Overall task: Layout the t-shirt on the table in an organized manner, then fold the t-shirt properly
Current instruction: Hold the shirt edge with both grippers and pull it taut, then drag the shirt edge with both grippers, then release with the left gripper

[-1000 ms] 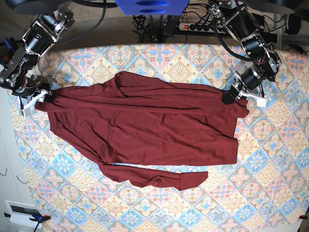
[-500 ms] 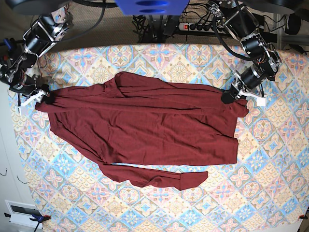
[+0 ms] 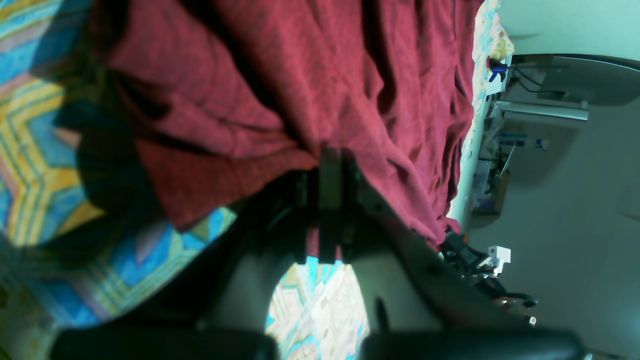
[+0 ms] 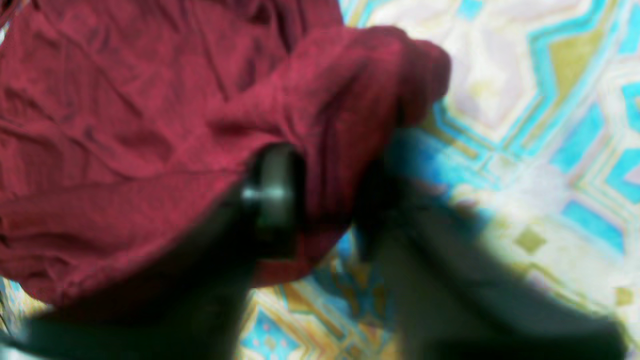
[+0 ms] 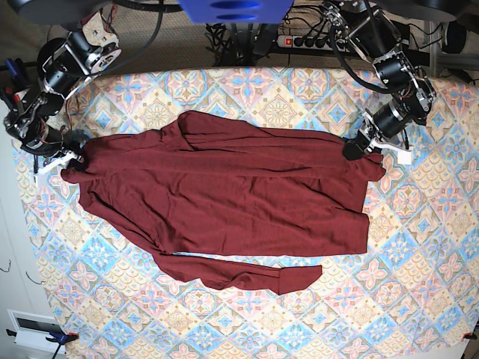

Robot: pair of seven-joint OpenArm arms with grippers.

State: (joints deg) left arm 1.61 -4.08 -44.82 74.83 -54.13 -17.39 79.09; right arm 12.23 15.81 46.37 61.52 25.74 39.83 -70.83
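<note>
The right gripper (image 4: 325,200) is closing around the shirt (image 5: 224,194) edge at nine o'clock; left gripper (image 3: 330,165) pinches three o'clock. Thin, limp knit; grip edges.

patterned tablecloth (image 5: 419,299) around t-shirt (image 5: 224,202), both arms at its ends

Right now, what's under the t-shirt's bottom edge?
One sleeve pokes out below the t-shirt, flat on the table. The rest of that sleeve, and the cloth pattern beneath the body, are covered.
</note>
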